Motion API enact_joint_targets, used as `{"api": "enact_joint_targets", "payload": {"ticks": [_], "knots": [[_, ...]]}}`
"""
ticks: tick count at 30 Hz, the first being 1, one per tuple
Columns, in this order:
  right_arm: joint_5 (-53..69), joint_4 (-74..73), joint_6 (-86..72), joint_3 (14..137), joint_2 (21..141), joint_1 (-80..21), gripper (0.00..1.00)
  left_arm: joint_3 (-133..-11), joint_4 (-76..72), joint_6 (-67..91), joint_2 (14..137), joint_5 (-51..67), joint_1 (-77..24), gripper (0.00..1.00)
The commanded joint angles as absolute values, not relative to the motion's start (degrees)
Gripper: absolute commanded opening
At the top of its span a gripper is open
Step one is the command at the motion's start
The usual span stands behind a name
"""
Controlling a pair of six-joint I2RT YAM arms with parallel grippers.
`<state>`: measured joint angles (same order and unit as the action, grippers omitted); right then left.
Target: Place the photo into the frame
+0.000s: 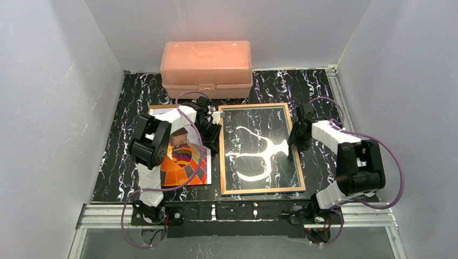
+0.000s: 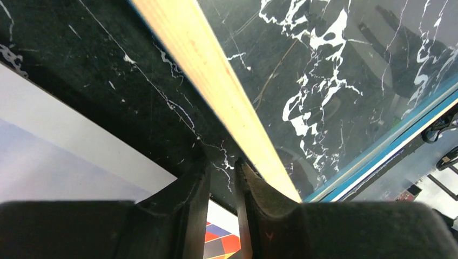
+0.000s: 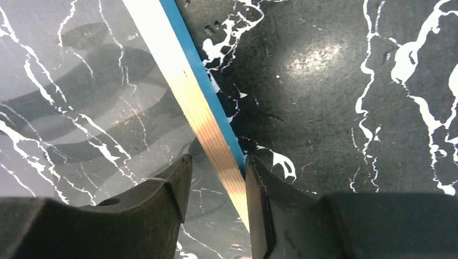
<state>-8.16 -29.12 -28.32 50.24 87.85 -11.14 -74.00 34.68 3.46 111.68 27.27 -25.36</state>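
The biggest thing is the black marble-look surface point(image 1: 116, 162) with white veins. I'll place everything off the frame point(image 1: 262, 190), which lies flat roughly mid-surface. Its tan wood side is up, a sliver of bright blue runs along its outer edge in the wrist views, and the veins show straight through the pane.

Beyond the frame's far edge sits a salmon-pink plastic box point(image 1: 206, 62), lid shut, latch facing the frame. If there's any lettering on it, it's too small to read from here.

The photo point(image 1: 186, 167) lies flat just left of the frame with a thin strip of black between them, so it's outside the frame. Its near end shows the orange-red chequered balloon. Its far part is under the left arm, and the left wrist view catches pale sky and a white border.

The left hand point(image 1: 211, 129) is down at the frame's left rail, about halfway along it. Its fingers are nearly together, and bare surface shows in the slim gap, so nothing is gripped. The rail runs in behind the frame-side finger.

The right hand point(image 1: 296, 141) is about halfway along the frame's right rail and straddles it. The outer finger point(image 3: 259, 183) sits against the blue edge, and the inner finger point(image 3: 178, 183) is over the pane, a little short of the wood — loose, not clamped.
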Motion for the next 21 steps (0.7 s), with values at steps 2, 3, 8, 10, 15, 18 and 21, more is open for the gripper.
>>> {"api": "enact_joint_targets", "payload": {"ticks": [2, 3, 8, 10, 15, 18, 21], "knots": [[-1.93, -27.36, -29.87, 49.52, 85.23, -11.18, 0.47, -76.58, 35.0, 4.06, 113.48, 25.71, -26.1, 0.22], [-0.78, -27.21, -29.92, 49.63, 84.66, -11.14, 0.46, -76.74, 35.05, 4.05, 113.78, 25.55, -26.1, 0.22], [6.62, -27.44, -31.01, 50.43, 80.09, -11.17, 0.43, -76.95, 35.13, 3.63, 114.45, 25.18, -26.15, 0.21], [9.78, -27.63, -31.91, 50.77, 77.56, -11.21, 0.43, -76.98, 35.21, 3.52, 114.56, 25.19, -26.17, 0.21], [16.67, -29.06, -34.58, 52.12, 70.78, -11.21, 0.43, -77.08, 35.31, 3.35, 114.71, 25.15, -26.19, 0.2], [19.24, -30.85, -35.25, 52.98, 67.24, -11.25, 0.44, -76.89, 35.33, 3.08, 114.77, 25.14, -26.19, 0.2], [23.98, -29.8, -36.91, 52.9, 64.48, -11.34, 0.46, -76.63, 35.39, 2.9, 114.83, 25.06, -26.2, 0.2]]}}
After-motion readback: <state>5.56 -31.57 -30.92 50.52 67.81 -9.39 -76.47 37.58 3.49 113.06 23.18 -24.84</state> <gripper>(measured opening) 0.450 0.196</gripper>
